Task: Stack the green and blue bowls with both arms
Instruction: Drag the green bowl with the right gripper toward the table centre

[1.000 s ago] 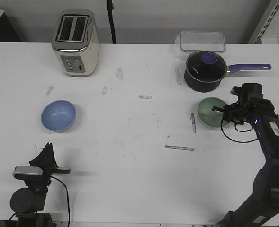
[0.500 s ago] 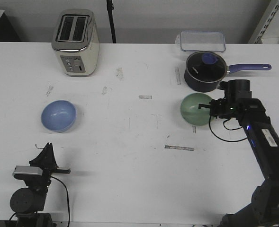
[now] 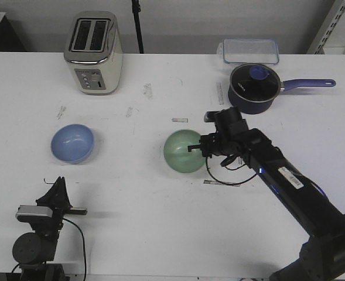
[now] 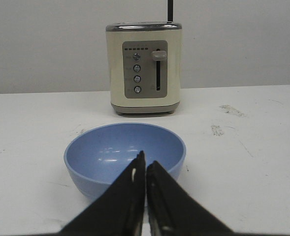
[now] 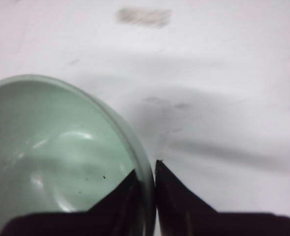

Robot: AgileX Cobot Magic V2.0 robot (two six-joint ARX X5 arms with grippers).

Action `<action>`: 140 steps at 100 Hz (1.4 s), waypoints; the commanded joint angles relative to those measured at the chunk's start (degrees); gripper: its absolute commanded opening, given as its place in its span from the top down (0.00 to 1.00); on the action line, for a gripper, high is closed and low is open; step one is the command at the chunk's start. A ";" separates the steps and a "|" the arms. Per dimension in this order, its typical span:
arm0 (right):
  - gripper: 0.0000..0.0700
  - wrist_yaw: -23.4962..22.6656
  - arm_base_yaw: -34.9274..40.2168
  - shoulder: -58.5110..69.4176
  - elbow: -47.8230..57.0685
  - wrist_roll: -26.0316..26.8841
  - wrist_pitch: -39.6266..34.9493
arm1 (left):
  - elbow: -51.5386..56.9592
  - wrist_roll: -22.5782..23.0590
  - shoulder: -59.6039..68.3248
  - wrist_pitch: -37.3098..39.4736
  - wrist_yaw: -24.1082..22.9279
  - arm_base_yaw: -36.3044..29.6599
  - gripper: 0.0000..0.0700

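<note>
White worktop [image 3: 160,222], wide and bare toward near edge. Right gripper [image 3: 197,147] pinched on green bowl [image 3: 184,151] rim, mid-worktop. Blue bowl [image 3: 72,143] toward left edge. Left gripper [image 4: 145,169] pressed together, empty.

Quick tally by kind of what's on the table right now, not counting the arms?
Bowls: 2, green bowl and blue bowl
Toaster: 1
Saucepan: 1
Clear lidded container: 1
Total: 5
</note>
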 commanded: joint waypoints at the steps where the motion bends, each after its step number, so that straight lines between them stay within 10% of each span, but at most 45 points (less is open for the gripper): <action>1: 0.98 0.24 1.77 2.69 0.66 2.56 0.55 | -1.27 0.50 -0.09 0.70 -0.13 0.09 1.00; 108: 0.96 4.39 6.38 8.17 0.61 5.09 2.23 | -1.27 0.50 -0.07 0.70 -0.13 0.09 1.00; 140: 0.48 4.76 6.38 7.10 0.66 5.09 2.75 | -1.27 0.50 -0.09 0.70 -0.13 0.09 1.00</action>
